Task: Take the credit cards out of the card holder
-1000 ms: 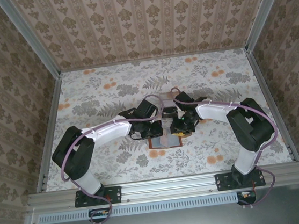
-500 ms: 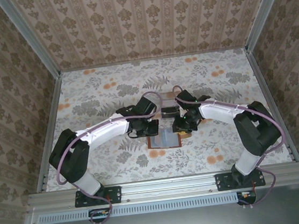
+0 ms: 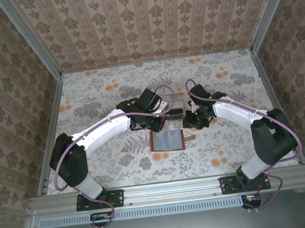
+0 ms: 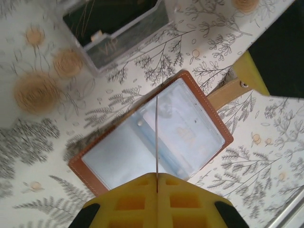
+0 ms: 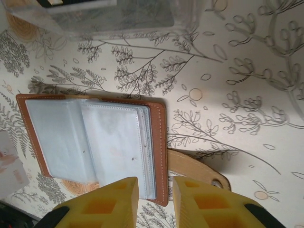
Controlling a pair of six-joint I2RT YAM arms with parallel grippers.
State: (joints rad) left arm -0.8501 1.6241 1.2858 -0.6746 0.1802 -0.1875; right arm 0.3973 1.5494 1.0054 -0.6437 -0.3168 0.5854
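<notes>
When viewed from above, patterned walls (image 3: 142,21) on three sides of floral table (image 3: 95,98). Both arms bent in toward table's middle: left arm (image 3: 104,129) from the left, right arm (image 3: 235,111) from the right, wrists close but apart.

Clear tray (image 3: 175,111) between the wrists, toward the far side. Dark card (image 4: 109,21) lying inside, plus something grey marked "VIP".

Holder (image 3: 169,140) flat on the table, opened out, just on the near side of the tray and not touching it. Brown rim all round, clear sleeves (image 5: 109,142) face up. Can't tell if any sleeve is loaded. Strap (image 5: 194,166) sticking out of holder's right edge, flat on the table.

Left gripper (image 4: 156,183) clenched on a thin card (image 4: 156,142), seen edge-on as a dark line, standing upright over the holder's middle fold. Can't tell whether card's far edge touches the sleeves.

Right gripper (image 5: 154,190) slack, yellow fingers (image 5: 107,199) parted with nothing between, hovering over holder's strap-side edge. One yellow finger of it also visible past the strap in left wrist view.
</notes>
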